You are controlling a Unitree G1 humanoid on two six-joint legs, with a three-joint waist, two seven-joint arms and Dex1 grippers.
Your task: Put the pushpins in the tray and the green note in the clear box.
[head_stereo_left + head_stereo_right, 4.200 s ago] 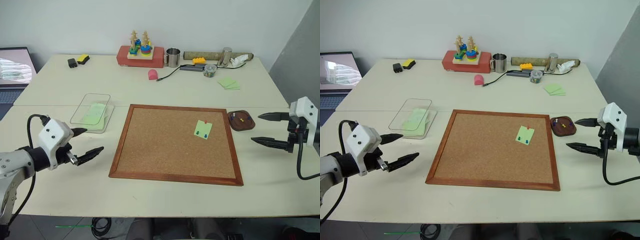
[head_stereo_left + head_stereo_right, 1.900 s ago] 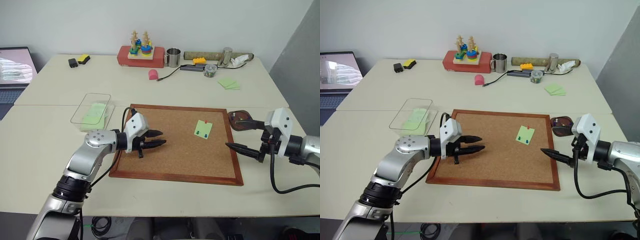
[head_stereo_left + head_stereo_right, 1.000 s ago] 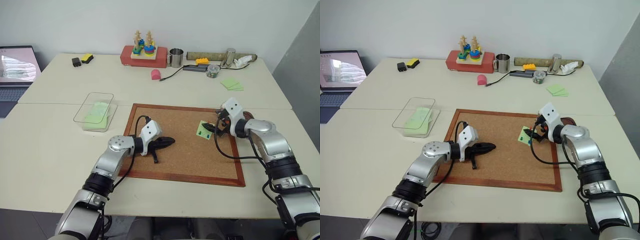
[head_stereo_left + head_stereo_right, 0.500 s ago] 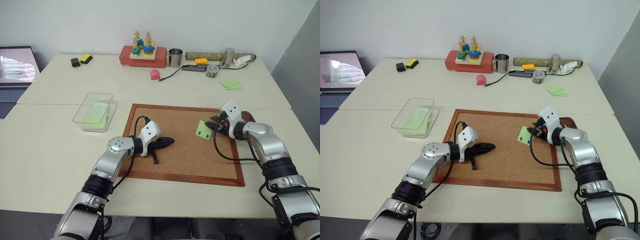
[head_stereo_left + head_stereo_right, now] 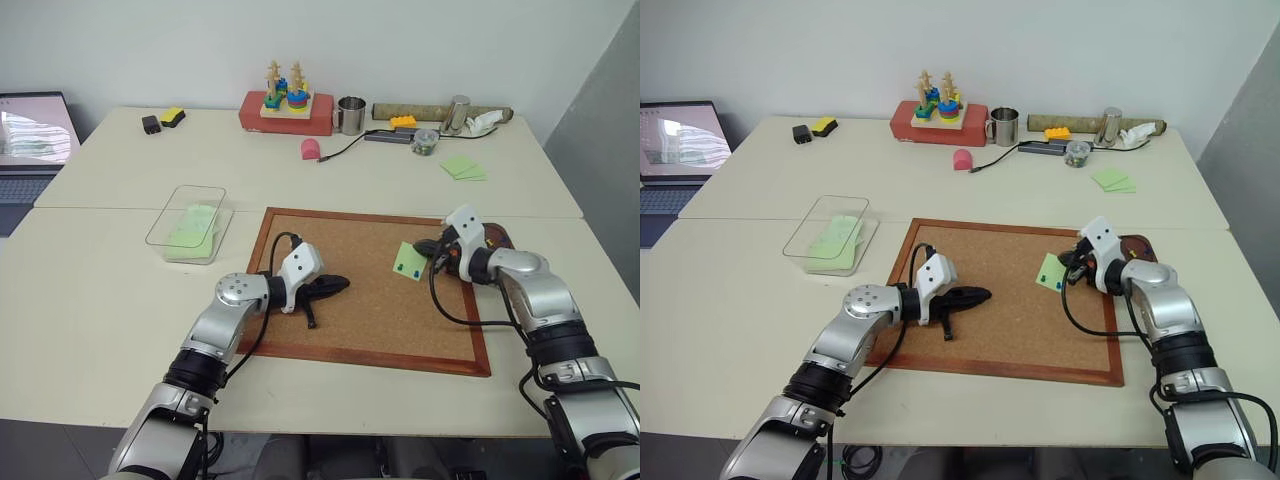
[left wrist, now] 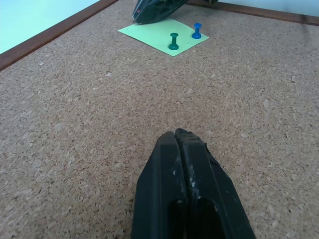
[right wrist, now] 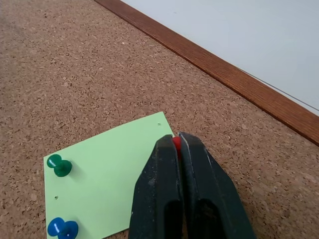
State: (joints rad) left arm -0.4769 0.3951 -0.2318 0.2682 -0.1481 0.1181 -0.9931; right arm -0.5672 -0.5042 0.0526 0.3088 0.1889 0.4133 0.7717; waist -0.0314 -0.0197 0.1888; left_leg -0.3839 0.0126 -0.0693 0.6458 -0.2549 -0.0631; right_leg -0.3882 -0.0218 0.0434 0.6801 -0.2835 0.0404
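Right gripper [image 7: 175, 144] pinching a red pushpin [image 7: 176, 144] at the corner of the green note [image 7: 107, 174]; left gripper [image 6: 180, 137] closed on nothing.

We see our right fingers pressed together on the red pin's head right at the note's corner, in the right centre of the head frames, where the note [image 5: 409, 261] lies on the corkboard [image 5: 370, 300]. A green pushpin [image 7: 60, 165] and a blue pushpin [image 7: 62, 229] stand in the note's other side, apart from our fingers. Our left gripper [image 5: 335, 285] rests low over bare cork at the middle left of the board, well apart from the note. The tray [image 5: 1140, 246] sits just beyond the board's right edge, partly hidden behind our right wrist. The clear box [image 5: 190, 222] lies at the left centre of the frame, beside the board, with green paper showing inside.
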